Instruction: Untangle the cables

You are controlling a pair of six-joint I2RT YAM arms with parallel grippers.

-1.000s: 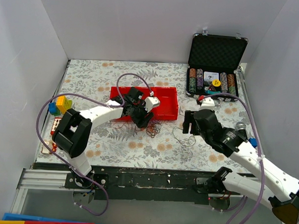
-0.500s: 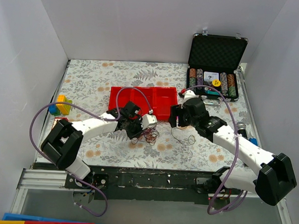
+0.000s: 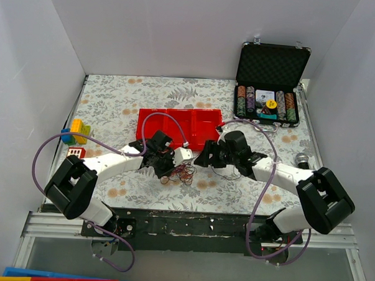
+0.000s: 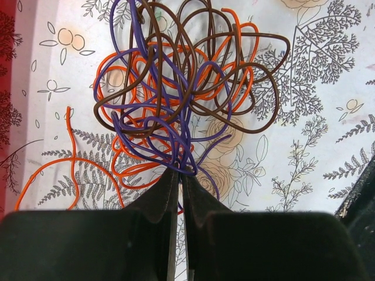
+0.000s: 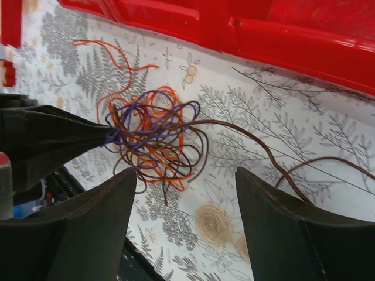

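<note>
- The cables [image 3: 182,173] lie as a loose, roundish clump at the lower centre of the top view, just below the red tray [image 3: 204,124].
- One brown strand trails off to the right and an orange tail curls to the left.
- The left gripper [image 4: 180,177] is pinched together on purple strands at the clump's edge.
- The right gripper [image 5: 183,178] has its jaws wide apart just right of the clump, holding nothing.

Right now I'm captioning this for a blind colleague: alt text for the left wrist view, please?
The left gripper, shut, pinches the near edge of a tangle of thin orange, purple and brown cables over a floral tablecloth. One orange strand curves away to the left.
</note>
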